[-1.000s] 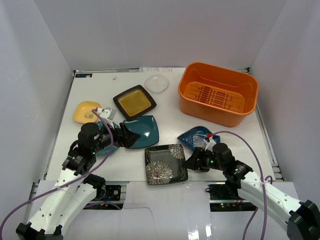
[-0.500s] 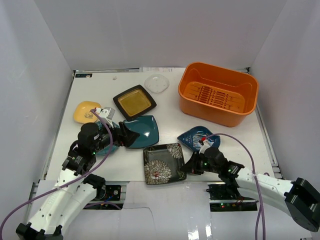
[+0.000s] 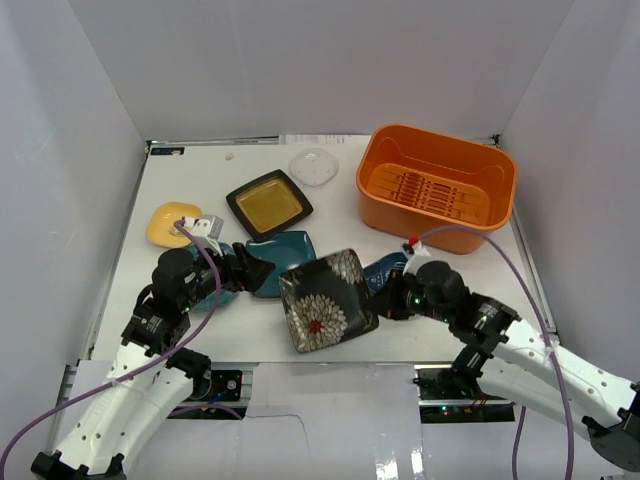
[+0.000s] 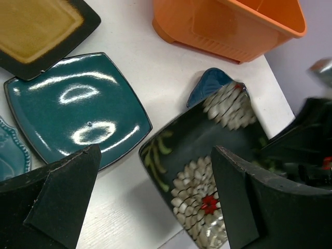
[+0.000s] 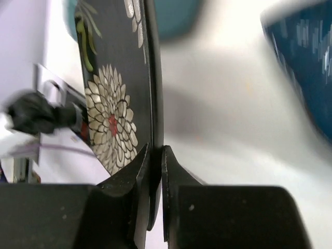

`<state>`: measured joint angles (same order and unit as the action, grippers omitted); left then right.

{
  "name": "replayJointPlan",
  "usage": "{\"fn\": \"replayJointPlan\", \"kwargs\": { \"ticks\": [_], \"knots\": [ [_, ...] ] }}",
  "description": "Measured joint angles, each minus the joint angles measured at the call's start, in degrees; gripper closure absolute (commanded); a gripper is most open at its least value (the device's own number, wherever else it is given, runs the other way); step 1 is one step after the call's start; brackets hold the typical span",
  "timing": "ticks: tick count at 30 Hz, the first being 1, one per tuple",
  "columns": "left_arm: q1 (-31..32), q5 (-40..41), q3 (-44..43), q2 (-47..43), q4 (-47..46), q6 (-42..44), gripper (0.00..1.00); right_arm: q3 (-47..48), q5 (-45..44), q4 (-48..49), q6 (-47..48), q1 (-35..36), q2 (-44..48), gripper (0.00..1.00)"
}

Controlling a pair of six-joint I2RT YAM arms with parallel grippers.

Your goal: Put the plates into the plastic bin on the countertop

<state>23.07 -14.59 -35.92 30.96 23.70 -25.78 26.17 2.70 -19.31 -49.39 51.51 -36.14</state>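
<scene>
Our right pincer (image 3: 386, 304) is pressed together on the rim of the black floral square plate (image 3: 325, 300). In the right wrist view its two fingers (image 5: 139, 174) clamp the thin edge of that plate from both sides. The plate is tilted and looks lifted off the white table (image 3: 200, 180), near the front edge between our two arms. From above it overlaps the blue leaf-shaped plate (image 3: 388, 268) on its right. We cannot tell whether the two touch.

Our left pincer (image 3: 255, 272) is spread wide and grips nothing. It hangs at the left edge of the teal square plate (image 4: 78, 109), with the floral plate just beside it on the right. The teal scalloped round plate (image 4: 9, 150) peeks out at the left, mostly hidden under the left arm.

Further back lie the black square plate with the amber centre (image 3: 268, 204), the yellow plate (image 3: 168, 222) at the left and a clear round dish (image 3: 313, 165). The orange plastic bin (image 3: 440, 232) stands at the far right of the table with no plate in it. The blue leaf-shaped plate lies between the held plate and the bin.
</scene>
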Motion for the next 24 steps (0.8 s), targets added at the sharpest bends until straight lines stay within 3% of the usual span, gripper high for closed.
{"fn": "replayJointPlan", "kwargs": {
  "ticks": [6, 11, 18, 24],
  "knots": [
    [0.0, 3.02, 0.0, -0.9, 1.36, -0.63, 0.02, 25.46, -6.64, 0.94, 9.92, -5.51, -9.64, 0.92],
    [0.11, 3.69, 0.0, -2.67, 1.62, -1.01, 0.02, 38.34, -2.99, 4.83, 13.51, -23.08, -17.68, 0.92],
    [1.97, 4.2, 0.0, -4.48, 1.73, -1.25, 0.02, 43.91, 3.39, 5.22, 13.88, -46.73, -30.38, 0.92],
    [3.43, 4.35, 0.0, -4.81, 1.75, -1.36, 0.02, 43.21, 5.38, 1.95, 14.32, -56.39, -35.95, 0.92]
  ]
}}
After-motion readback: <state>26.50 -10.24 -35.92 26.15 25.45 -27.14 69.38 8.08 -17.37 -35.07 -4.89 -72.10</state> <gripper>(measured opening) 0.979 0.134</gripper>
